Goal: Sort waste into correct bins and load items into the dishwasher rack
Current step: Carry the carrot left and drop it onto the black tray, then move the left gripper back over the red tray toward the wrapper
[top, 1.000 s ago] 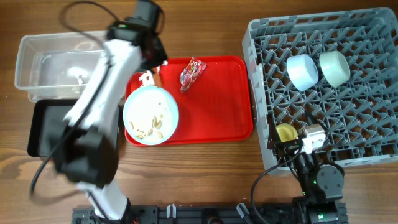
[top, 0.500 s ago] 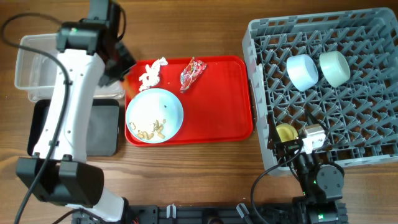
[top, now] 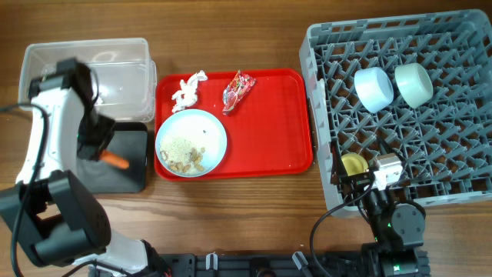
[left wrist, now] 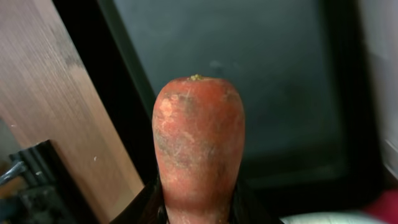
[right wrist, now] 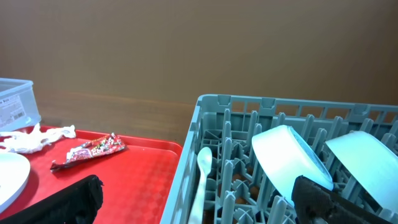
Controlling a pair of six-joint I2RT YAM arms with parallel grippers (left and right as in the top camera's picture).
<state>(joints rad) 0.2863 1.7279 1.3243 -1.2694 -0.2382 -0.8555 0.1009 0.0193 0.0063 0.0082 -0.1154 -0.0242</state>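
My left gripper is shut on the orange carrot piece and holds it over the black tray; the carrot fills the left wrist view above the tray. The clear tub stands behind. On the red tray lie the white tissue, the red wrapper and the light blue plate with beige scraps. The grey rack holds the blue-white bowl, green bowl, yellow cup and white spoon. My right gripper is open and empty at the rack's front.
The wooden table shows between the red tray and the rack. The tissue and wrapper also show in the right wrist view.
My left arm swung from the red tray's far left corner toward the front left, carrying the carrot over the black tray. The right arm has not moved.
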